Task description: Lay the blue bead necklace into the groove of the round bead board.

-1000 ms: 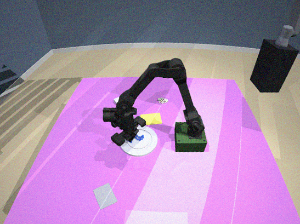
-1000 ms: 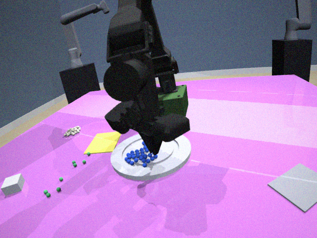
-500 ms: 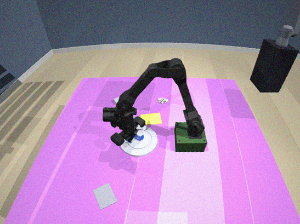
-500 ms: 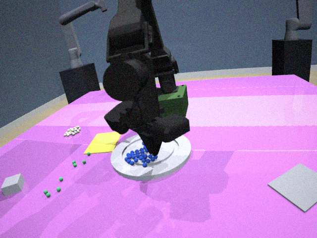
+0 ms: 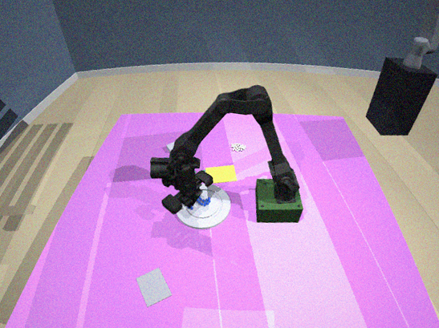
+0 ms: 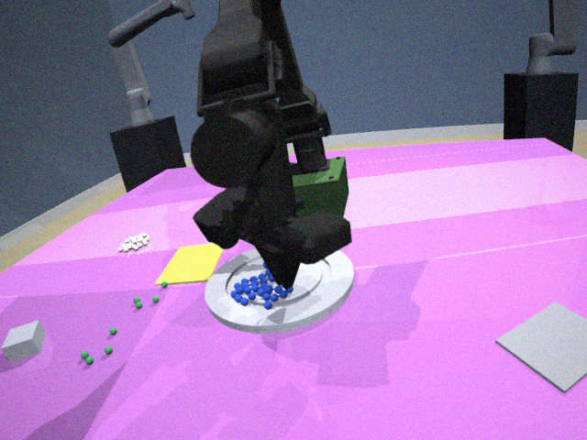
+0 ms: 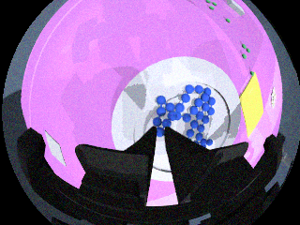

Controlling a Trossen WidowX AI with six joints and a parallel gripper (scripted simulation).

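While the black parallel-jaw gripper is clamped on one end, the blue bead necklace sits bunched mid round white bead board (groove unfilled); spreading left, approx halfway.

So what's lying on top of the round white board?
A heap of blue beads sits bunched in the middle of the board, not in its groove. The tool pinches one end. Its body hides part of the board behind it.

The blue bead necklace lay bunched in a heap inside the grooved, pale grey round bead board.
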